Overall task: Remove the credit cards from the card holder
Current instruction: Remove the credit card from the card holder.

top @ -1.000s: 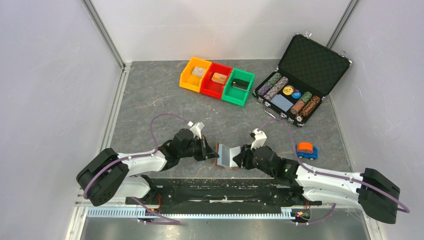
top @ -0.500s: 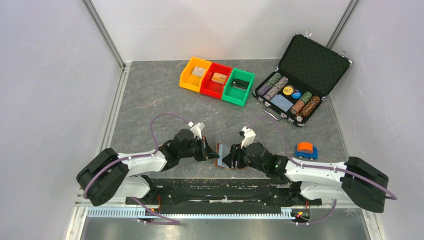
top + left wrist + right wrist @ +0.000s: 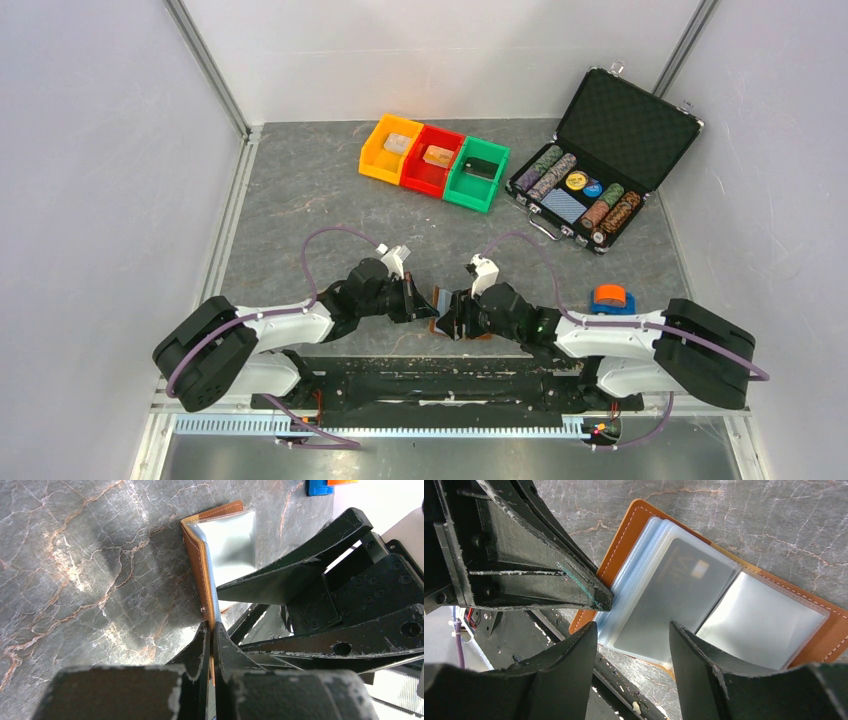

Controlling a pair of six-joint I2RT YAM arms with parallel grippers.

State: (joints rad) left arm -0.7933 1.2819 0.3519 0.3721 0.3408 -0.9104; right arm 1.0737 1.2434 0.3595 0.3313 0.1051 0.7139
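Observation:
The brown leather card holder [image 3: 441, 300] lies spread near the table's front edge, its pale clear sleeves [image 3: 769, 620] fanned open. My left gripper [image 3: 211, 630] is shut on the edge of the holder's left flap [image 3: 199, 555], holding that flap upright. My right gripper [image 3: 633, 630] stands open just above the sleeves, nothing between its fingers. One of the credit cards [image 3: 674, 597], greyish with a small gold patch, shows through a sleeve right beyond the right fingertips. In the top view the right gripper [image 3: 457, 320] covers most of the holder.
Orange [image 3: 390, 148], red [image 3: 432, 160] and green [image 3: 477, 174] bins sit at the back. An open black chip case [image 3: 600, 160] stands back right. A blue and orange toy car [image 3: 612, 300] lies just behind the right arm. The table's front rail runs just below the holder.
My right arm has slid left over the holder and its jaws have spread wider. The left gripper has kept its grip in place.

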